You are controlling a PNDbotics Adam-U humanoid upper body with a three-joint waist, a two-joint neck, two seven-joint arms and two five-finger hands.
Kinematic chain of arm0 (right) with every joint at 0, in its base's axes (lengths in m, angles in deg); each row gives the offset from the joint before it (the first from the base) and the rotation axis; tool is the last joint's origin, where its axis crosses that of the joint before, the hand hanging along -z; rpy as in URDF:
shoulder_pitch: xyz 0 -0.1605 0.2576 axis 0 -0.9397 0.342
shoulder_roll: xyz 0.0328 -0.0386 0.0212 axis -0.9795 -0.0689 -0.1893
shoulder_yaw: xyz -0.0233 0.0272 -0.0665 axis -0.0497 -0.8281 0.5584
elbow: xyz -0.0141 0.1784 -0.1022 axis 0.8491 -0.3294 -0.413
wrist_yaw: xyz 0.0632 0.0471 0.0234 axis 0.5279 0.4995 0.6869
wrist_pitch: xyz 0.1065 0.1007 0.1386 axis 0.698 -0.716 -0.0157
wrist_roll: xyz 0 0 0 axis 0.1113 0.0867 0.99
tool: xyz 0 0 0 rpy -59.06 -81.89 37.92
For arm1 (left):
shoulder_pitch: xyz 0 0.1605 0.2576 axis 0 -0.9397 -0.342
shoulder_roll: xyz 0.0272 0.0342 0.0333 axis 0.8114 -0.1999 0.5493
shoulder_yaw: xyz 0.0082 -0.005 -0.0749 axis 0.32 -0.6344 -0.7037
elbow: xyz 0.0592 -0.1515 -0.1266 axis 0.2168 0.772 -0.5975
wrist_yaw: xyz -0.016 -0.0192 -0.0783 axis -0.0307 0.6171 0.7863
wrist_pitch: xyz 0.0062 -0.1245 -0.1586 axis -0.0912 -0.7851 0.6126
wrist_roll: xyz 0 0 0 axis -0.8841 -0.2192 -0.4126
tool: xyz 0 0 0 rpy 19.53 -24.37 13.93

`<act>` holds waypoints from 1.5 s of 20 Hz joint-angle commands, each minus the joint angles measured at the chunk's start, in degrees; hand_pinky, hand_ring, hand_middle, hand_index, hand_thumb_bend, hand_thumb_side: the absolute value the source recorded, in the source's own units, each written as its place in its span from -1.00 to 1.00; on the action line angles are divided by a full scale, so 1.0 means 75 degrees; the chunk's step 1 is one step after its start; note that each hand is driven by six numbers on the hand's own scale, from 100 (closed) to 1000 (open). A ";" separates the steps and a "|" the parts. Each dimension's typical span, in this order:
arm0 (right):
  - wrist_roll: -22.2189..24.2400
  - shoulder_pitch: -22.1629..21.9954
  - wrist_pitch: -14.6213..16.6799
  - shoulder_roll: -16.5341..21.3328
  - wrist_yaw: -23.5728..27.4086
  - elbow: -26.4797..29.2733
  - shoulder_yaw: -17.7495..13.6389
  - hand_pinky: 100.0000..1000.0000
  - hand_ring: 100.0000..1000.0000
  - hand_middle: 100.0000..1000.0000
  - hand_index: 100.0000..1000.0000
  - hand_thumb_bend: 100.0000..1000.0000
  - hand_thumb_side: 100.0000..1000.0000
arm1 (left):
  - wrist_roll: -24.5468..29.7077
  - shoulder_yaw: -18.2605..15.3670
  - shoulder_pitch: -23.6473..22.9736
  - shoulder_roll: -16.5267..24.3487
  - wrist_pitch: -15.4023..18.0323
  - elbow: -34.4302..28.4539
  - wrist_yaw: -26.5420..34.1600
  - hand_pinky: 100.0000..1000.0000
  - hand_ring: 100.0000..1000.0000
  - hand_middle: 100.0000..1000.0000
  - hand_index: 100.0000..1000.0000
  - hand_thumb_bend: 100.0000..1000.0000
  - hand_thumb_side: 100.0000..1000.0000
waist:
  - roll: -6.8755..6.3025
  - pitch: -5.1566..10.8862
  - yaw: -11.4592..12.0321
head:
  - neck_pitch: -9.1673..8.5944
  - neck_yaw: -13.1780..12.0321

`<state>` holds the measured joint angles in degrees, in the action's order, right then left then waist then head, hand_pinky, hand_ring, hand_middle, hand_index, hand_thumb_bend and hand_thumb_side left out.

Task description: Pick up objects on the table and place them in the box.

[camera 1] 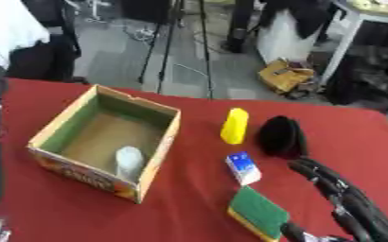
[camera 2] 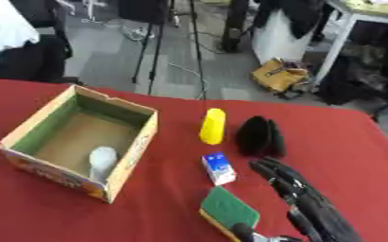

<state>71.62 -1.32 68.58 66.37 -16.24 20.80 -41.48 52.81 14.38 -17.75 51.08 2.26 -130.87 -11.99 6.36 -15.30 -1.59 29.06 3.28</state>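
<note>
While the open cardboard box (camera 1: 106, 142) with its green-lined inner walls sits on the red tablecloth (camera 1: 189, 198), a pale translucent cylindrical object (camera 1: 129, 162) lies inside it against the near right wall. Right of the box: a yellow oblong plastic object (camera 1: 234, 125), and beyond that a black rounded soft-looking object (camera 1: 280, 137). Nearer than the yellow piece, a small white-and-blue carton (camera 1: 243, 168); nearer again, a green-topped yellow sponge (camera 1: 260, 213). Right hand (camera 2: 301, 196), black, hovers just right of the sponge, fingers straight and extended toward the black object, holding nothing. Left hand partly seen at the far left edge.
</note>
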 commanded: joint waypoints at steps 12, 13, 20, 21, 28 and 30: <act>0.0430 0.0167 0.0361 -0.0067 -0.0060 -0.0074 0.0027 1.00 1.00 0.80 0.98 0.18 1.00 | 0.0110 0.0067 0.0125 -0.0015 -0.0008 -0.0141 0.0085 0.96 0.88 0.74 0.64 -1.00 0.74 | -0.0111 0.0082 0.0062 | -0.0249 -0.0479; 0.0441 0.0183 0.0369 -0.0081 -0.0084 -0.0118 0.0020 1.00 1.00 0.80 0.98 0.18 1.00 | 0.0120 0.0072 0.0123 -0.0024 -0.0018 -0.0141 0.0089 0.96 0.88 0.74 0.64 -1.00 0.74 | -0.0116 0.0078 0.0063 | -0.0261 -0.0484; 0.0461 0.0316 0.0440 -0.0160 -0.0470 -0.0467 -0.0044 1.00 1.00 0.81 0.98 0.30 1.00 | 0.0178 0.0103 0.0122 -0.0045 -0.0038 -0.0141 0.0119 0.96 0.88 0.74 0.64 -1.00 0.74 | -0.0126 0.0080 0.0076 | -0.0291 -0.0450; 0.0399 0.0321 0.0444 -0.0175 -0.0500 -0.0524 -0.0048 1.00 1.00 0.81 0.98 0.30 1.00 | 0.0186 0.0108 0.0124 -0.0048 -0.0038 -0.0141 0.0124 0.96 0.88 0.74 0.64 -1.00 0.74 | -0.0126 0.0080 0.0079 | -0.0298 -0.0447; -0.0243 0.0355 0.0361 -0.0212 -0.1184 -0.0715 -0.0111 1.00 1.00 0.75 0.91 0.18 1.00 | 0.0220 0.0123 0.0088 -0.0072 -0.0056 -0.0141 0.0156 0.96 0.88 0.74 0.64 -1.00 0.74 | -0.0123 0.0076 0.0050 | -0.0271 -0.0437; -0.0459 0.0359 0.0304 -0.0258 -0.1479 -0.0812 -0.0076 1.00 1.00 0.75 0.92 0.19 1.00 | 0.0228 0.0128 0.0090 -0.0082 -0.0059 -0.0141 0.0165 0.96 0.88 0.74 0.64 -1.00 0.74 | -0.0130 0.0075 0.0048 | -0.0286 -0.0430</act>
<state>69.37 0.84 71.10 64.29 -25.73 14.54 -41.71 54.28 15.15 -17.65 50.21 1.78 -130.87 -10.93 5.78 -15.46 -1.14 27.45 -0.19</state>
